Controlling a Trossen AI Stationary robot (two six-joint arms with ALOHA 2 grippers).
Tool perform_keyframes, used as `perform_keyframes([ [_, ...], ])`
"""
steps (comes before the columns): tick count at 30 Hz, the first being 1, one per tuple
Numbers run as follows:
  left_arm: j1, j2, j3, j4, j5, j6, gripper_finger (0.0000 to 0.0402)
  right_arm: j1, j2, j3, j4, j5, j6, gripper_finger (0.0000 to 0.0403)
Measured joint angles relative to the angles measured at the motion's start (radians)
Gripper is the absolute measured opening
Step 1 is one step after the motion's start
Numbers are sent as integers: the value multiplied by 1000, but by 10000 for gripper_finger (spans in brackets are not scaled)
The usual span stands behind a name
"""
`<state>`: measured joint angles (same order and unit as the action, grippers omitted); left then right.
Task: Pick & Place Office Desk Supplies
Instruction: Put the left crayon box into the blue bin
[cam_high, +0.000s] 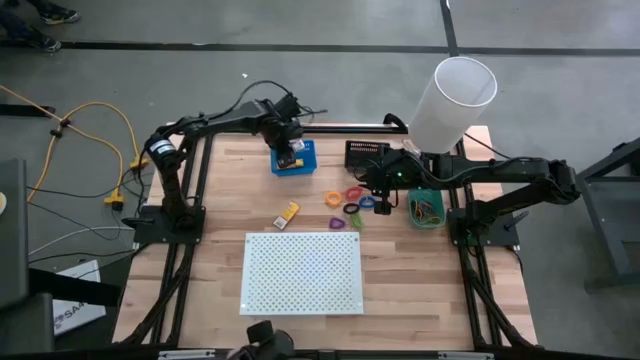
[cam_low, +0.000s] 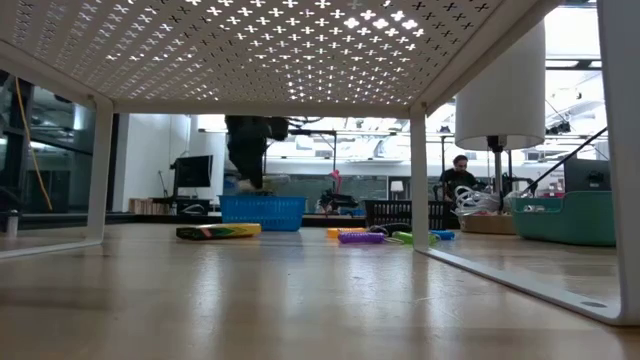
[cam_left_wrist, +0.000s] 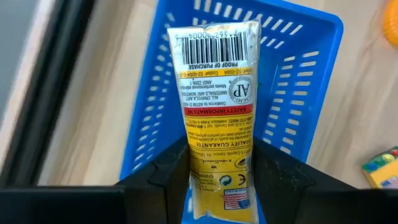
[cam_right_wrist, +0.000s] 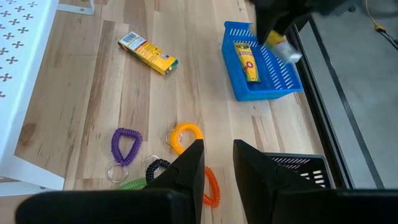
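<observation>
The yellow packet, a flat crayon box with its barcode end uppermost, hangs above the blue bin at the far left of the table, pinched by its lower end in the left gripper. It looks light and fairly stiff, thin card that could crush or slide if squeezed hard; holding it by the side edges near one end, as here, seems sound, though the long free end may swing. A second packet already lies inside the bin, so the held one should land beside or on top of it. A third packet lies flat on the bare wood nearer the middle, clear on all sides and easy to take across its narrow width. To its right lie the coil loops, orange, purple, pink and green, soft and springy, bunched close together so that one may drag its neighbour; each is best hooked through the ring. The right gripper hovers high over these loops, its fingers a little apart and holding nothing. Farther right stands the green bin with rubber bands; the black bin sits at the far edge. The white perforated board takes the near centre, out of the way.
</observation>
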<state>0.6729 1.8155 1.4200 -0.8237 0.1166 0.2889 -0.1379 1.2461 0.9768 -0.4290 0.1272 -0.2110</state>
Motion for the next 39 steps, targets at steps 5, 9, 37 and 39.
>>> perform_keyframes([
  [5, -33, 45, -1, 14, -16, 3, 149, 0, 0, 0, 1, 0, 0, 74],
  [9, -36, 75, -1, 21, -20, 3, 149, 0, 0, 0, 1, 0, 0, 74],
  [37, -33, 91, -2, 39, -20, 3, 196, 0, 0, 0, 0, 0, 0, 74],
  [39, -33, 91, -2, 39, -19, 3, 196, 0, 0, 0, 0, 0, 0, 74],
])
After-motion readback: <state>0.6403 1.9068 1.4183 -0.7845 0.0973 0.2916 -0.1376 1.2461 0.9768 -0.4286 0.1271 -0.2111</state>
